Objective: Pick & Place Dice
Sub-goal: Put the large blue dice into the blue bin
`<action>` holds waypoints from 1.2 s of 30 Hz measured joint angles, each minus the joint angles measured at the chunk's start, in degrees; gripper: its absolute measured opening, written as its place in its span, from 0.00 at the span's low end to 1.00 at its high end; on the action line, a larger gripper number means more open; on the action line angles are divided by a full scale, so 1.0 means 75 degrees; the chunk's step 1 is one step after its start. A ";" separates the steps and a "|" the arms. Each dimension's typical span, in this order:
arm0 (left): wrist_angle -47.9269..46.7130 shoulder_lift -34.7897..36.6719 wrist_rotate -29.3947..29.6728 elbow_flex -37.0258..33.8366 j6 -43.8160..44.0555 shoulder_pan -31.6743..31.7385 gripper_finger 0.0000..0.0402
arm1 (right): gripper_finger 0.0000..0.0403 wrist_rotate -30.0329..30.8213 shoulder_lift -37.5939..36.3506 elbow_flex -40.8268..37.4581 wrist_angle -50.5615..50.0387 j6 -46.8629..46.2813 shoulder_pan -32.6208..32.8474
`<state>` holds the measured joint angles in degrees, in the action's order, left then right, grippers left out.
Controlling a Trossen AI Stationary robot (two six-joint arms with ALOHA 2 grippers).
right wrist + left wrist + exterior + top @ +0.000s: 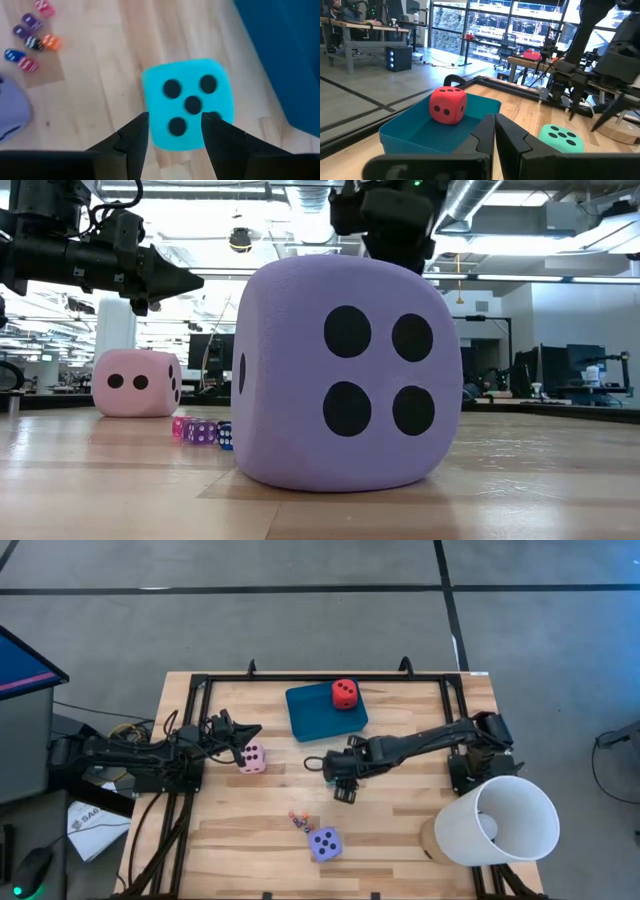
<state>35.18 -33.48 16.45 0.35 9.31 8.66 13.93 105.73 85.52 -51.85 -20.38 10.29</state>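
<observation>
The red die (345, 693) (448, 104) sits in the teal tray (310, 715). Resting on the table are the pink die (252, 756) (135, 383), the purple die (324, 843) (345, 375) and the turquoise die (187, 102) (561, 138). My right gripper (176, 119) (343, 780) hangs open right above the turquoise die, fingers pointing down, and hides it in the high view. My left gripper (495, 131) (190, 280) is shut, raised just above and beyond the pink die.
A cluster of small coloured dice (297, 819) (30, 35) lies between the turquoise and purple dice. A large white cone-shaped shade (495, 820) lies at the table's near right corner. A black frame (300, 677) borders the table. Bare wood shows around the purple die.
</observation>
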 joint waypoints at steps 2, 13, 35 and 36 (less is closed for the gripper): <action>0.0000 -0.0001 0.0001 0.0000 0.0000 -0.0002 0.01 | 0.44 0.0000 0.0000 0.0000 -0.0024 0.0003 0.0182; 0.0002 0.0001 0.0000 -0.0001 0.0001 0.0001 0.01 | 0.44 0.0228 0.0155 0.0017 0.0286 -0.0005 0.0887; 0.0000 0.0001 -0.0001 -0.0001 0.0002 0.0001 0.01 | 0.41 0.1381 0.0784 -0.0003 0.0350 0.0660 0.1023; 0.0002 0.0001 0.0001 0.0001 0.0001 0.0001 0.01 | 0.40 0.1384 0.0707 -0.0003 0.0334 0.0660 0.1028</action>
<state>35.19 -33.47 16.46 0.36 9.32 8.67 24.32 111.03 85.49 -49.34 -15.43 18.00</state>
